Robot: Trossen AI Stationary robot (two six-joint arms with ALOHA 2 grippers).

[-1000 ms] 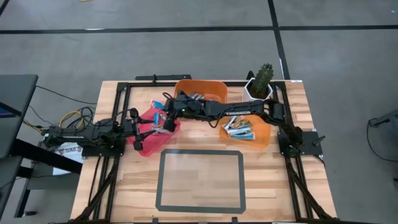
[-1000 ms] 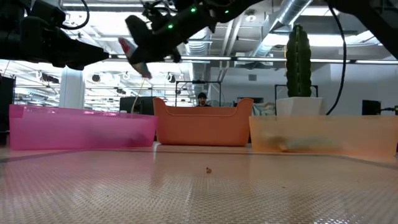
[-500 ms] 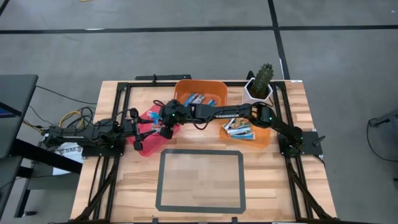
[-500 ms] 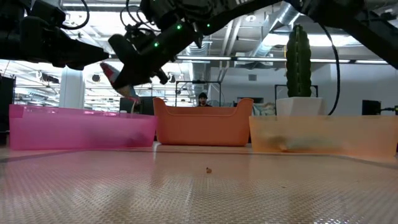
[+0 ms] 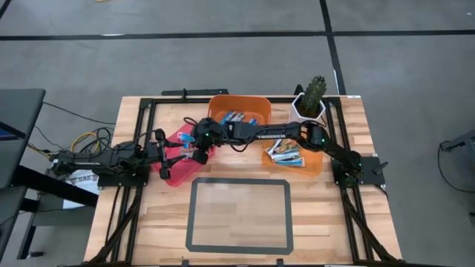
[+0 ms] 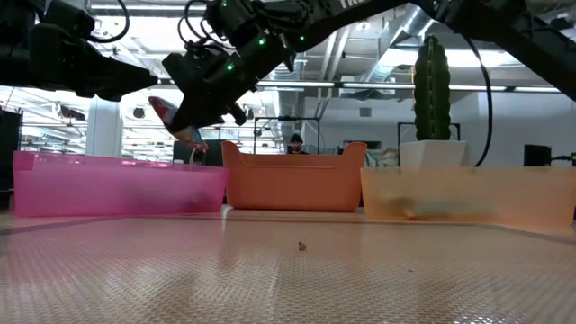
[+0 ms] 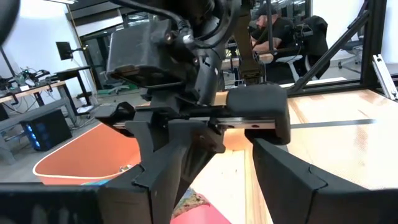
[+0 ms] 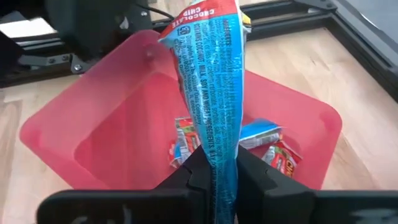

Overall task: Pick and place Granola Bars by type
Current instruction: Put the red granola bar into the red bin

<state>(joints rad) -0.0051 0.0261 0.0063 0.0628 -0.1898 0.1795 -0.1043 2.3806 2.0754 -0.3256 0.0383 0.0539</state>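
- Pink bin [image 8: 56, 134] was right under my right gripper [image 8: 217, 163], which had its fingers pinched on a granola bar [image 8: 210, 87] with a blue printed back and a red top edge.
- That bar hung above the bin, not touching it. In the low view it stuck out of the gripper [image 6: 184, 115] as a reddish tip [image 6: 165, 110] above the pink wall [image 6: 117, 184].
- Down in the pink bin I saw a few loose bars [image 8: 264, 146] in red, white and blue wrappers, lying near the middle of the floor.
- From the high view my right arm reached across the table from the right side, past the back orange bin [image 5: 239, 111], with the gripper [image 5: 199, 147] over the pink bin [image 5: 175, 172].
- Back orange bin held some blue and silvery bars [image 5: 239, 118]; the right orange bin [image 5: 318, 162] held another small pile [image 5: 287, 153], blue and white.
- Left gripper [image 5: 178, 155] waited at the pink bin's left edge, fingers spread apart with nothing between them, judging by the left wrist view [image 7: 217, 186].
- Cactus [image 5: 315, 90] in a white pot stood at the back right corner.
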